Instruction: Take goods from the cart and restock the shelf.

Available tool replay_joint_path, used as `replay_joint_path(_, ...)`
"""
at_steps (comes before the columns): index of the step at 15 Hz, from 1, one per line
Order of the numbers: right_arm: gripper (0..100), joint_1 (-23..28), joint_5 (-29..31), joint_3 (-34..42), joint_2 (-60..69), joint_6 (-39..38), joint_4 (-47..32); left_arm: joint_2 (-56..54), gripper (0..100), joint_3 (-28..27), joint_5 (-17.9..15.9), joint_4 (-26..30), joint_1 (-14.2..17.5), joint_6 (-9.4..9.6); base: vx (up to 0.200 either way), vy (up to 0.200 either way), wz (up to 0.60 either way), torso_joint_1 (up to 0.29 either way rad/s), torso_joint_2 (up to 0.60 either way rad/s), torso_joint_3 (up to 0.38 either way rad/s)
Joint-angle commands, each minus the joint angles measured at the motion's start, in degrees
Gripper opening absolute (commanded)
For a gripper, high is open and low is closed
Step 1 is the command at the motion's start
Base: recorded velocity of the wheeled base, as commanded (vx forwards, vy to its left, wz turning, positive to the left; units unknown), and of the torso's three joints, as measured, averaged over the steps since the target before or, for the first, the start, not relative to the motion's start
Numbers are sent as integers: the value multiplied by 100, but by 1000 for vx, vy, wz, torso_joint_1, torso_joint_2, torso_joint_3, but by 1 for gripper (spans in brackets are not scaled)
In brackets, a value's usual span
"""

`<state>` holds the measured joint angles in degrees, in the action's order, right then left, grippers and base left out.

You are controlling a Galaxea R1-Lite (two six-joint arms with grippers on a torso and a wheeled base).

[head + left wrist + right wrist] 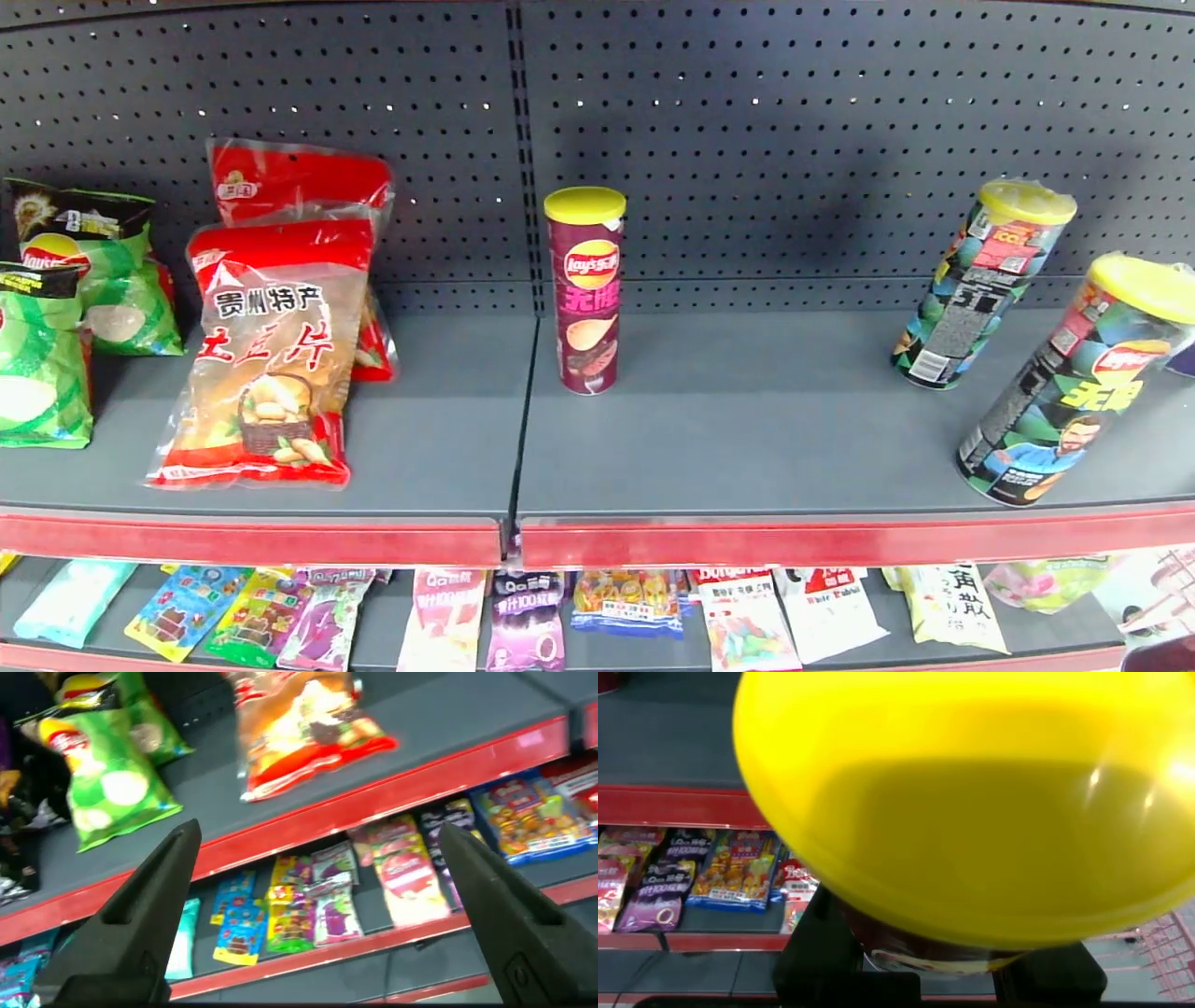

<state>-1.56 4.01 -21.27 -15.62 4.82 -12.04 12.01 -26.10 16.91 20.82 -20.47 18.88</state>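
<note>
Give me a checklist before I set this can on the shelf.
1. Held can gripped by right tool: ok, body sits between the fingers.
2. Free spot on shelf: ok, bare beside the purple can.
3. Purple can upright: ok.
4. Left tool open, holding nothing: ok.
5. Held can's clearance over the red lip: cannot tell.

Bare shelf [747,420] between purple can [585,289] and tilted can [980,285], pegboard [794,140] behind
</note>
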Motion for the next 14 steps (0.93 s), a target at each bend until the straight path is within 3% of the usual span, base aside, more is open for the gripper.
replay_joint_path(1, 0, -2, 3, 9, 6, 2, 0, -5, 100, 0, 5, 1, 8, 1, 0, 200, 0, 2, -2, 7)
replay_joint_path(6, 0, -2, 21, 53, 15, 2, 0, -5, 100, 8, -3, -8, -1, 1, 0, 0, 0, 0, 0, 0)
replay_joint_path(9, 0, -2, 21, 71, 32, 2, 0, -32, 100, 44, -3, -8, -1, 10, 200, 0, 0, -7, -1, 1)
replay_joint_path(12, 0, -11, -14, 79, 32, 2, 0, -23, 100, 44, -74, -17, -27, 10, 0, 0, 0, 0, 0, 0)
replay_joint_path(14, 0, -11, -190, 88, 94, 2, 0, -23, 100, 35, -531, -34, -142, 10, 0, 0, 0, 0, 0, 0)
